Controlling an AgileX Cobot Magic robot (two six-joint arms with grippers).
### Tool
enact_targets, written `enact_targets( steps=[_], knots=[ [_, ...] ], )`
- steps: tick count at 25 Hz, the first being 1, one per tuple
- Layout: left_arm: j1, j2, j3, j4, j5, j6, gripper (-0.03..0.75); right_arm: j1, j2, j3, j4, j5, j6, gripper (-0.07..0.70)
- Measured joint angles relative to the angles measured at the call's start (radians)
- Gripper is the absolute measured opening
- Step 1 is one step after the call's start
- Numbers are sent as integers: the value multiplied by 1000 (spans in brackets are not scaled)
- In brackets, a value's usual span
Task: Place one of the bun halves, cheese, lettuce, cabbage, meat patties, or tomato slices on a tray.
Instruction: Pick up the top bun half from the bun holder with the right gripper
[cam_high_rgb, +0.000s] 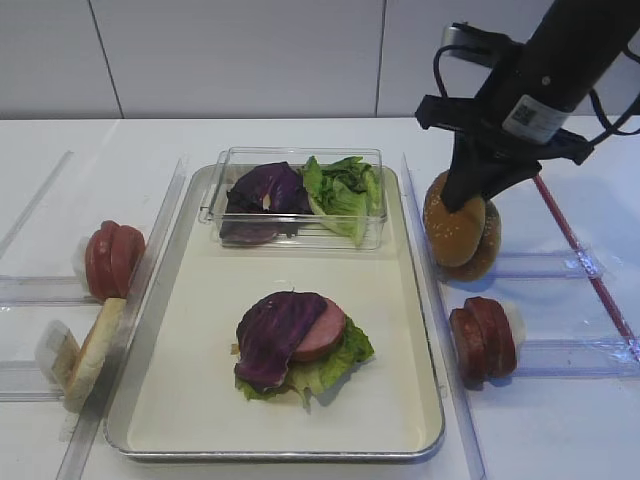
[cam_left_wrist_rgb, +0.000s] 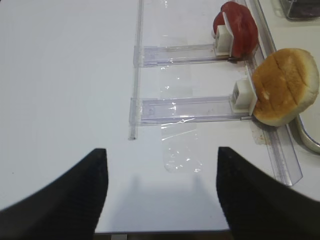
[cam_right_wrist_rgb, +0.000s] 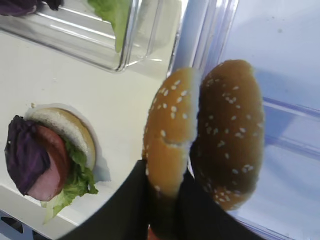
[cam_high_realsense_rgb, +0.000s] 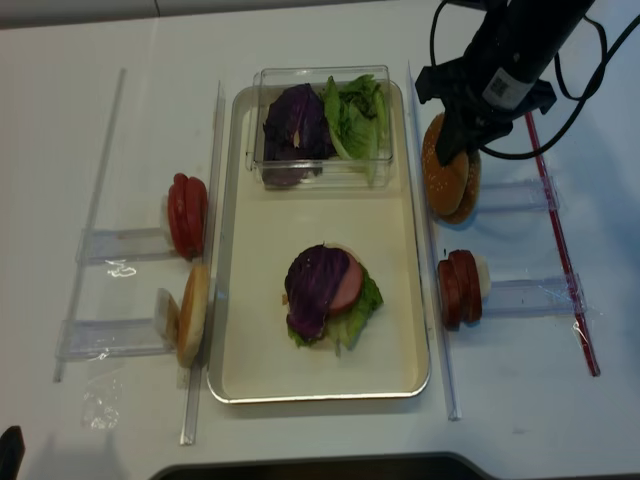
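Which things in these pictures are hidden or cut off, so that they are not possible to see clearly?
- Right gripper's far fingertip: exterior high view, behind the sesame bun top the gripper clamps.
- Twin bun top: right wrist view, its lower edge cut by the fingers.
- Bottom bun of the stack on the tray: mostly covered by cabbage, meat and lettuce.
- Left gripper: only the finger ends show.

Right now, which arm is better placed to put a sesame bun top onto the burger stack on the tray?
The right. Its gripper is already shut on the nearer sesame bun top, standing beside the tray and near the stack. The left gripper hangs open and empty over bare table, far from both bun tops.
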Motion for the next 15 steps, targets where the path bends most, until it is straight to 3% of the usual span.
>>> enact_targets(
  steps=[15],
  knots=[
    [0,0,0,0,0,0,469,0,-96,0,4,4,-2,155]
  ],
)
